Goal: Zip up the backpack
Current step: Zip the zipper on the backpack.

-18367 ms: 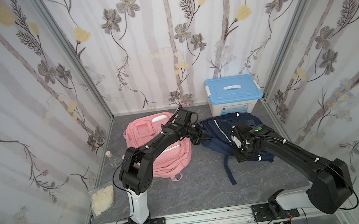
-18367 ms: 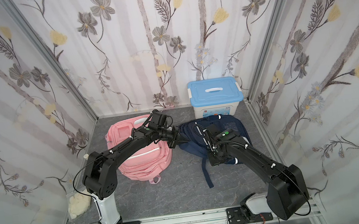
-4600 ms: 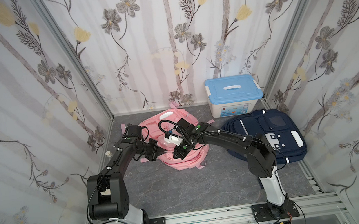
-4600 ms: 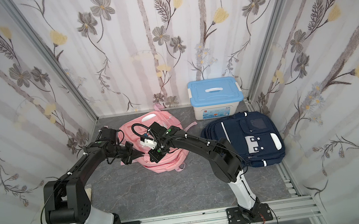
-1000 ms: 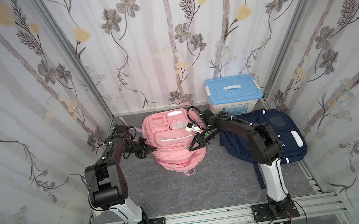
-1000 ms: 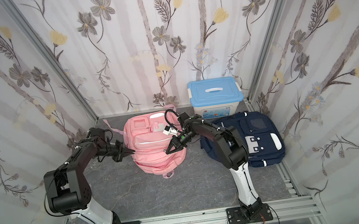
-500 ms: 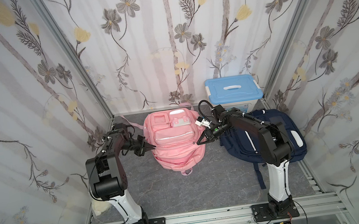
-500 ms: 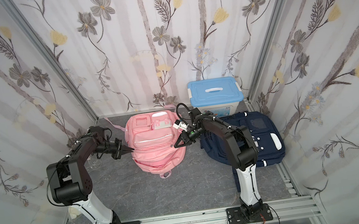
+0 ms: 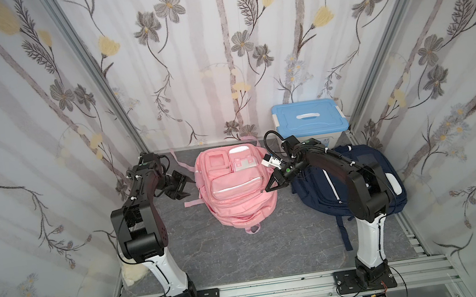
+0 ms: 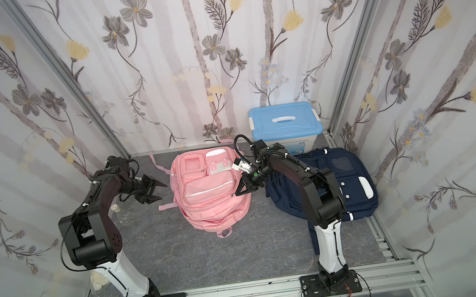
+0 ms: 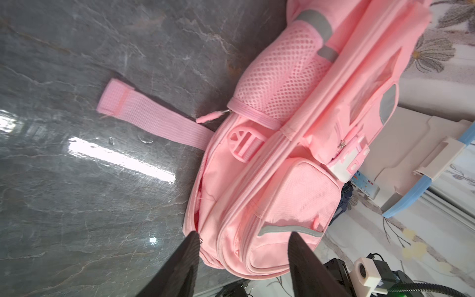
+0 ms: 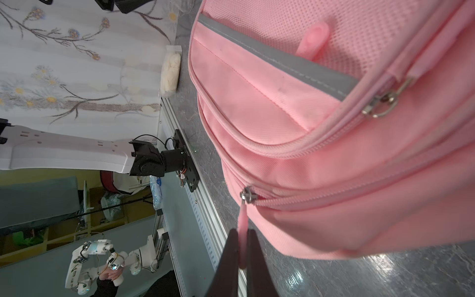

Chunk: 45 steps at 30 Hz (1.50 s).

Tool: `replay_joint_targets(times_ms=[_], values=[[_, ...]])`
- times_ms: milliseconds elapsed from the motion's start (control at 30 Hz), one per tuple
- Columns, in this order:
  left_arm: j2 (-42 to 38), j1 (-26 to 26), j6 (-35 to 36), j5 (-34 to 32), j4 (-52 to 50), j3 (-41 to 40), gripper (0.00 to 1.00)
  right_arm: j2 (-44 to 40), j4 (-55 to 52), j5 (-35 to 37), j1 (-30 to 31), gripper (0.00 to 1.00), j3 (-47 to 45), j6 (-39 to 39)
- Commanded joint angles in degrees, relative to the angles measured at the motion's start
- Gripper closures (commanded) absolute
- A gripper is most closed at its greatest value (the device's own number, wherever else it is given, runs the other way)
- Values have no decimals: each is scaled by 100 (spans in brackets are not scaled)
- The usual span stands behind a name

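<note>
Grey desk (image 9: 245, 257), pink backpack (image 9: 236, 193) flat; right fingers (image 12: 227, 262) clamped on zip pull (image 12: 243, 223), left fingers (image 11: 180, 267) apart nr it.

Pink backpack (image 9: 235, 184), grey reflective strips (image 12: 270, 52). Navy backpack (image 9: 372, 158), white trim (image 10: 366, 190). White bin (image 9: 337, 139), blue lid (image 9: 289, 123). Grey marbled floor (image 9: 229, 256). Pale wallpaper (image 9: 204, 66), grey and yellow flowers (image 9: 169, 3).
</note>
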Motion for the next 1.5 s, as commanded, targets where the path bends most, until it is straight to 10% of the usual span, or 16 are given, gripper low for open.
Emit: replay_joint_targets(times_ms=[0, 667, 1100, 1467], values=[[-386, -119, -90, -162, 53, -42, 45, -9, -131, -27, 127, 100, 108, 130], [-1019, -3001, -2260, 290, 1697, -1435, 50, 192, 110, 255, 494, 100, 527, 666], [-907, -3250, -2880, 109, 2397, -2060, 52, -17, 229, 782, 731, 100, 336, 711], [-498, -3241, -2913, -106, 2596, -1964, 74, -132, 295, 829, 894, 100, 111, 575]])
